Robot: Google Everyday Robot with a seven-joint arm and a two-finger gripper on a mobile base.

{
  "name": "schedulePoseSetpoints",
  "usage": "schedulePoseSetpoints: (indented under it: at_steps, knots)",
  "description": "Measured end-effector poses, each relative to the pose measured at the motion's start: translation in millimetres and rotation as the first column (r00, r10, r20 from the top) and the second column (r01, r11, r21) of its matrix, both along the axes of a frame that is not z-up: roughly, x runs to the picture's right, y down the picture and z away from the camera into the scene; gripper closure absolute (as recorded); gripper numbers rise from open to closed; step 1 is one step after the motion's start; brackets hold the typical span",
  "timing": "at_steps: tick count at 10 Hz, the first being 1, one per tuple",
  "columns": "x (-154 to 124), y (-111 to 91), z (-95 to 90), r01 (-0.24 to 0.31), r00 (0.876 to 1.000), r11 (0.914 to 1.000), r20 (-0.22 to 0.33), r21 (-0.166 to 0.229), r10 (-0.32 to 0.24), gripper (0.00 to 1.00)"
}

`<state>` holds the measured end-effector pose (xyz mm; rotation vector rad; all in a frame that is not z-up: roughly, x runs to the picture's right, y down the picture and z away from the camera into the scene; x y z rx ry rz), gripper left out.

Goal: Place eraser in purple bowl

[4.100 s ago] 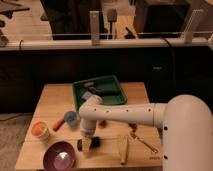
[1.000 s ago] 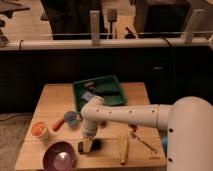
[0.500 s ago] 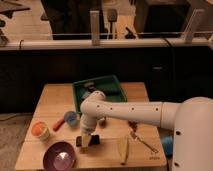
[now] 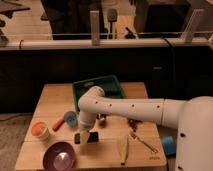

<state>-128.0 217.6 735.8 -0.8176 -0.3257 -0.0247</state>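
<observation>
My gripper point(image 4: 86, 136) hangs just above the wooden table point(image 4: 50, 97), left of its middle, at the end of the white arm point(image 4: 130, 107). It is shut on the eraser point(image 4: 80, 138), a small dark block that rides low between the fingers, slightly off the tabletop. The purple bowl point(image 4: 60, 156) stands near the front left corner of the table, down and to the left of the gripper, about a bowl's width away. Its paler centre holds nothing.
An orange cup point(image 4: 40, 130) stands left of the gripper, and a blue cup point(image 4: 70, 118) with a red handle stands beside it. A green tray point(image 4: 80, 86) lies behind the arm. A yellow piece point(image 4: 122, 149), small utensils point(image 4: 142, 141) and a blue object point(image 4: 168, 145) lie to the right.
The gripper stayed low over the dark block, then rose a little in the last half second, and the block came up off the table with it.
</observation>
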Motion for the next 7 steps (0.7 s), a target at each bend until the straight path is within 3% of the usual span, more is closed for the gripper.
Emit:
schedulePoseSetpoints:
  at_steps: [4, 6, 7]
  knots:
    - [-42, -11, -42.3, 0.084, 0.993, 0.9957, 0.086, 0.040, -0.087, 1.00]
    - [-70, -3, -54.7, 0.142, 0.982, 0.9888, 0.123, 0.048, -0.147, 0.99]
    - [-81, 2, -58.8, 0.166, 0.976, 0.9850, 0.135, 0.047, -0.171, 0.93]
